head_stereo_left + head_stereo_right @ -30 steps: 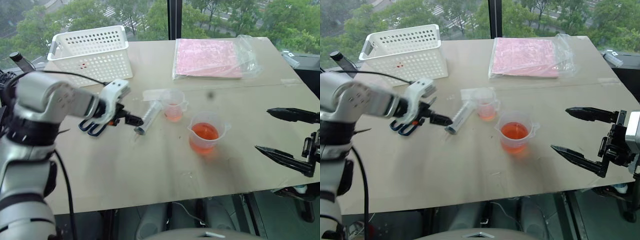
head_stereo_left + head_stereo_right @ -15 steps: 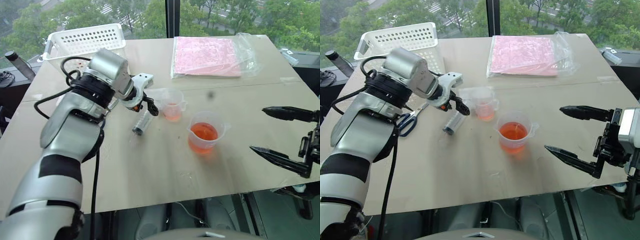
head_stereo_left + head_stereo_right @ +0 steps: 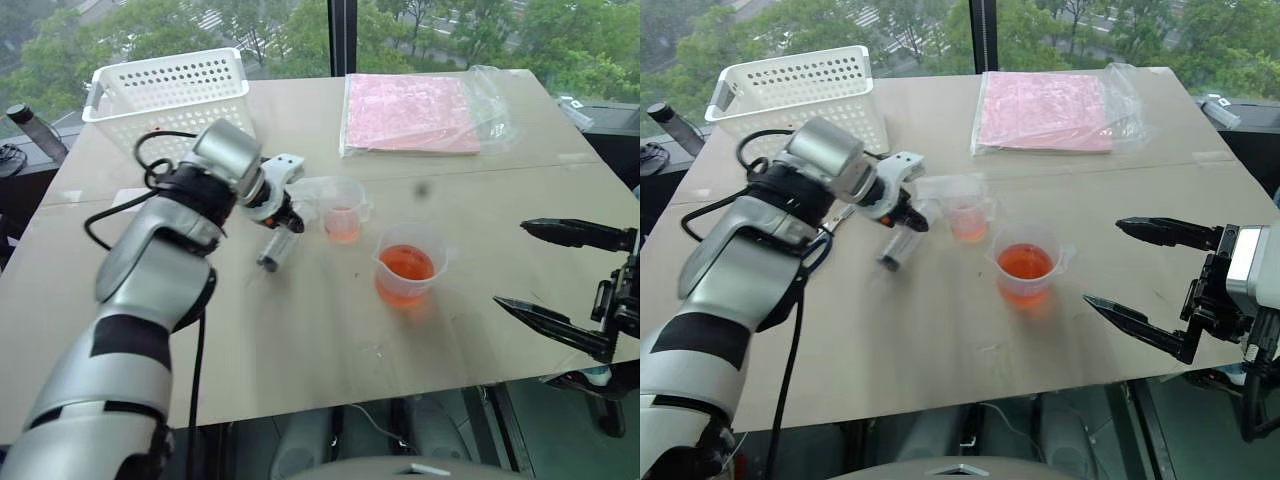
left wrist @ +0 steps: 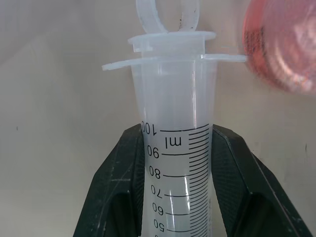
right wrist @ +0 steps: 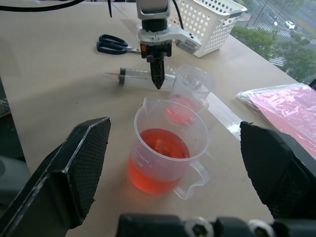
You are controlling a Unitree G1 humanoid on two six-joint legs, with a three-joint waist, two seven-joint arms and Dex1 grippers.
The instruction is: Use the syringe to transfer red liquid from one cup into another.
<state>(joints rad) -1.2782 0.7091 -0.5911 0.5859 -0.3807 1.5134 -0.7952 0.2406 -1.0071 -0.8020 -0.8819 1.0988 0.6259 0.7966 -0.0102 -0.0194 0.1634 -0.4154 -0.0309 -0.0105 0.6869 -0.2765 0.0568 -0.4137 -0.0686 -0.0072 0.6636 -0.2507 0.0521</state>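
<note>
The syringe [image 3: 275,248] lies flat on the table, a clear barrel with printed graduations [image 4: 177,148]. My left gripper [image 3: 285,218] points down onto it, both black fingers [image 4: 123,168] pressed against the barrel's sides, shut on it near the flange end. Just right of it stands the smaller cup [image 3: 343,207] with a little red liquid. The larger cup [image 3: 408,265], nearer the front, holds more red liquid [image 5: 160,145]. My right gripper [image 3: 510,264] hangs open at the table's right edge, apart from both cups.
A white perforated basket [image 3: 170,95] stands at the back left. A clear bag of pink sheets [image 3: 415,110] lies at the back right. Blue-handled scissors [image 5: 116,45] lie left of the syringe. A dark bottle [image 3: 25,120] sits off the table's left side.
My left arm swung from beside the scissors to above the syringe, came down and shut its fingers on the barrel. The right gripper stayed put and open.
</note>
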